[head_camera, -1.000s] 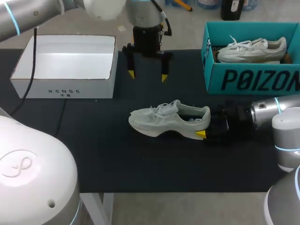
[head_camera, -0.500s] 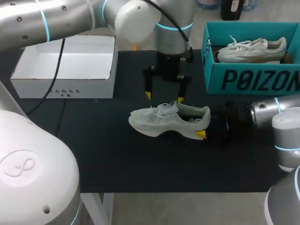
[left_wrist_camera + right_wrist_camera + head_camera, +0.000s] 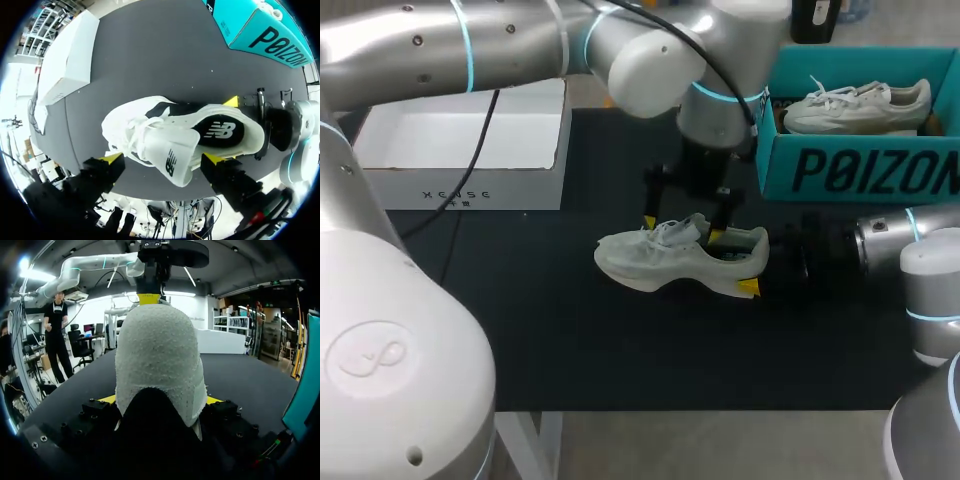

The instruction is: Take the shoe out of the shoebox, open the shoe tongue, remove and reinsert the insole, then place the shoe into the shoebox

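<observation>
Shoe (image 3: 670, 258) stands on its sole on the surface (image 3: 540, 330), outside the teal box (image 3: 860, 165). Its long axis runs heel to toe, straight out from the right pincer (image 3: 160, 401).

Right pincer: closed on the heel, one yellow tip against each side.

Left pincer (image 3: 162, 158): hangs over the midfoot, spread wide, holding nothing. Its fingers line up along the shoe's length, not across it. One is on the lace side, one on the collar side, with the raised tongue (image 3: 170, 155) between and just ahead. Contact: cannot tell.

Reading: tongue-opening step. The left arm is the one placed for it; the right only anchors. The move likely turns on the fingers bracketing the tongue front and back, then drawing it toeward. Dark insole (image 3: 220, 131) lies just past the collar-side finger.

Room: bare surface along both flanks of the shoe. Teal box is off the left pincer's heel side, apart. White box (image 3: 460, 185) is well off past the toe.
</observation>
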`<action>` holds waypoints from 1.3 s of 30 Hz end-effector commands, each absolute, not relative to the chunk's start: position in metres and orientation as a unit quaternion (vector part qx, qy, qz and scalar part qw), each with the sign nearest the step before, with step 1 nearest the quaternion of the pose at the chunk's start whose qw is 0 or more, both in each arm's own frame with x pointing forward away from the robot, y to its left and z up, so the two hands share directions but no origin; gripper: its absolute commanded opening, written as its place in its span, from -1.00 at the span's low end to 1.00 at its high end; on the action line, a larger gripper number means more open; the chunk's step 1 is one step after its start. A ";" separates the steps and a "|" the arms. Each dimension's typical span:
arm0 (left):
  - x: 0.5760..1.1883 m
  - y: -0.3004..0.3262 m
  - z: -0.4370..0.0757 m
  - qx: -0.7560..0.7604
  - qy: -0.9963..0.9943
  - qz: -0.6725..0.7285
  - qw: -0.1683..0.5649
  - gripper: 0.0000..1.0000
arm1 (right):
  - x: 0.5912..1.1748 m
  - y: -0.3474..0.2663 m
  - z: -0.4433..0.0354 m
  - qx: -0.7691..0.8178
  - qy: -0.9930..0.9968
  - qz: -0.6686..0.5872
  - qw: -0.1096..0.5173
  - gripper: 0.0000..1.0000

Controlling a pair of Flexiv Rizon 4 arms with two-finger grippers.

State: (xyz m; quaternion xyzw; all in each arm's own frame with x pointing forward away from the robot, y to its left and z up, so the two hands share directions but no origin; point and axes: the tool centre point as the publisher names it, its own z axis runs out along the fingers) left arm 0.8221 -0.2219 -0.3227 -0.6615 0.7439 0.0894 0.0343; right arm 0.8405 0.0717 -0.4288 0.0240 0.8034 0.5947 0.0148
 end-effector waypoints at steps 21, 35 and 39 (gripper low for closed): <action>0.831 -0.195 -0.319 -0.696 0.709 0.081 0.084 -1.00 | 0.840 0.073 -0.432 0.025 0.804 0.594 0.015 -1.00; 0.826 -0.151 -0.321 -0.734 0.677 0.051 0.022 -1.00 | 0.840 0.073 -0.432 0.025 0.804 0.594 0.015 -1.00; 0.823 -0.142 -0.335 -0.744 0.667 0.046 -0.008 -1.00 | 0.840 0.073 -0.432 0.025 0.804 0.594 0.015 -1.00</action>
